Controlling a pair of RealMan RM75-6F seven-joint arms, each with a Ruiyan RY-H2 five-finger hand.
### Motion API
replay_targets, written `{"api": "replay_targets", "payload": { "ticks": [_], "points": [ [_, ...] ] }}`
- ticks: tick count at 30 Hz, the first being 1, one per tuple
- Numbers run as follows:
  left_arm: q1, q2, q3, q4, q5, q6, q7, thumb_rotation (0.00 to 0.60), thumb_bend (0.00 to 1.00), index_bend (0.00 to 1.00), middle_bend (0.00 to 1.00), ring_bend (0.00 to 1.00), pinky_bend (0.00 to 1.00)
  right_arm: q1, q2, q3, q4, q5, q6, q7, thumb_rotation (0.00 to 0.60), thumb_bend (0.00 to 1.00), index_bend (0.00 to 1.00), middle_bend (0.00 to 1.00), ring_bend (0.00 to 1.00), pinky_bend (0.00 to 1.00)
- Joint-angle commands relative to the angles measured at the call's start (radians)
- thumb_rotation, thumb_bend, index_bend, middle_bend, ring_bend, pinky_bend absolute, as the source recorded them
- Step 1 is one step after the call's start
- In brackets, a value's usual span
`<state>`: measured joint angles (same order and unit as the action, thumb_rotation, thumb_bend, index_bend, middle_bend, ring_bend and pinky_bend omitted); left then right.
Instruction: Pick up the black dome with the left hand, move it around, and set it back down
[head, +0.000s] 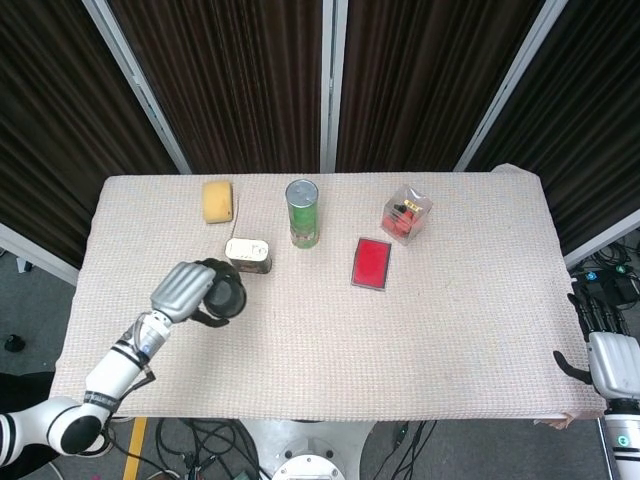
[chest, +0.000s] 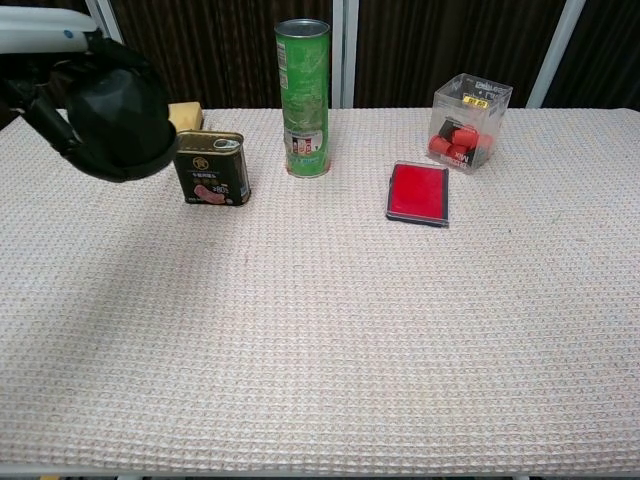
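Observation:
My left hand (head: 183, 289) grips the black dome (head: 224, 294) and holds it up above the left part of the table. In the chest view the black dome (chest: 118, 122) hangs at the upper left, partly in front of the small tin, with the left hand (chest: 35, 90) wrapped around its far side. My right hand (head: 606, 355) stays off the table's right front corner, its fingers hanging loosely apart with nothing in them.
A small dark tin (chest: 211, 168) stands just right of the dome. Behind it lies a yellow sponge (head: 217, 200). A tall green can (chest: 303, 96), a red flat case (chest: 418, 192) and a clear box of red pieces (chest: 468, 122) stand further right on the cloth-covered table (head: 420, 350).

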<state>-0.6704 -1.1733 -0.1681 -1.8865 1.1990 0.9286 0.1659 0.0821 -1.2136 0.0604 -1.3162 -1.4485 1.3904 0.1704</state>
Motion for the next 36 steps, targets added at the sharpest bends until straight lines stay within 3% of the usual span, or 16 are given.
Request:
{"api": "replay_targets", "payload": {
  "ticks": [1, 3, 5, 8, 13, 18, 20, 22, 25, 30, 33, 36],
  "points": [
    [-0.024, -0.084, -0.037, 0.156, -0.155, -0.014, 0.043, 0.600, 0.20, 0.41, 0.45, 0.29, 0.40, 0.004, -0.006, 0.000, 0.007, 0.004, -0.011, 0.001, 0.600, 0.16, 0.00, 0.00, 0.00, 0.00],
    [-0.062, -0.128, -0.084, 0.306, -0.318, -0.031, 0.067, 0.600, 0.20, 0.41, 0.45, 0.29, 0.40, 0.005, -0.010, -0.003, 0.011, 0.001, -0.014, 0.002, 0.600, 0.16, 0.00, 0.00, 0.00, 0.00],
    [-0.086, -0.151, -0.116, 0.386, -0.431, -0.041, 0.075, 0.600, 0.20, 0.41, 0.45, 0.29, 0.40, 0.005, -0.010, -0.002, 0.013, 0.003, -0.014, 0.004, 0.600, 0.16, 0.00, 0.00, 0.00, 0.00],
    [-0.085, -0.137, -0.117, 0.373, -0.445, -0.045, 0.068, 0.600, 0.20, 0.41, 0.45, 0.29, 0.40, 0.004, -0.009, 0.004, 0.017, 0.014, -0.016, 0.010, 0.600, 0.16, 0.00, 0.00, 0.00, 0.00],
    [-0.037, -0.091, -0.058, 0.190, -0.314, -0.068, 0.011, 0.600, 0.20, 0.41, 0.45, 0.29, 0.40, 0.006, -0.012, -0.003, 0.022, 0.006, -0.021, 0.013, 0.600, 0.16, 0.00, 0.00, 0.00, 0.00],
    [0.023, -0.011, 0.029, -0.084, -0.047, -0.131, -0.106, 0.600, 0.20, 0.41, 0.45, 0.29, 0.40, 0.005, -0.009, -0.002, 0.012, -0.003, -0.009, 0.004, 0.600, 0.16, 0.00, 0.00, 0.00, 0.00],
    [0.033, 0.018, 0.047, -0.135, 0.043, -0.133, -0.134, 0.600, 0.20, 0.41, 0.45, 0.29, 0.40, 0.005, -0.007, -0.003, 0.008, -0.004, -0.008, 0.000, 0.600, 0.16, 0.00, 0.00, 0.00, 0.00],
    [0.039, 0.033, 0.032, -0.134, 0.064, -0.105, -0.151, 0.600, 0.20, 0.41, 0.45, 0.29, 0.40, 0.005, -0.007, -0.004, 0.007, -0.003, -0.010, -0.001, 0.600, 0.16, 0.00, 0.00, 0.00, 0.00],
    [0.030, 0.041, -0.030, -0.073, -0.018, -0.053, -0.162, 0.600, 0.20, 0.41, 0.45, 0.29, 0.40, 0.006, -0.010, -0.004, 0.010, 0.000, -0.015, 0.000, 0.600, 0.16, 0.00, 0.00, 0.00, 0.00],
    [-0.032, 0.014, -0.144, 0.120, -0.233, 0.023, -0.083, 0.600, 0.20, 0.41, 0.45, 0.29, 0.40, 0.007, -0.013, -0.004, 0.012, -0.002, -0.015, -0.003, 0.600, 0.16, 0.00, 0.00, 0.00, 0.00],
    [-0.067, -0.011, -0.185, 0.210, -0.352, 0.049, -0.036, 0.600, 0.20, 0.40, 0.45, 0.29, 0.40, 0.006, -0.012, -0.003, 0.011, 0.000, -0.013, -0.004, 0.600, 0.16, 0.00, 0.00, 0.00, 0.00],
    [-0.087, -0.029, -0.195, 0.259, -0.412, 0.050, -0.014, 0.600, 0.20, 0.40, 0.45, 0.29, 0.40, 0.005, -0.011, -0.001, 0.012, 0.002, -0.011, 0.000, 0.600, 0.16, 0.00, 0.00, 0.00, 0.00]
  ]
}}
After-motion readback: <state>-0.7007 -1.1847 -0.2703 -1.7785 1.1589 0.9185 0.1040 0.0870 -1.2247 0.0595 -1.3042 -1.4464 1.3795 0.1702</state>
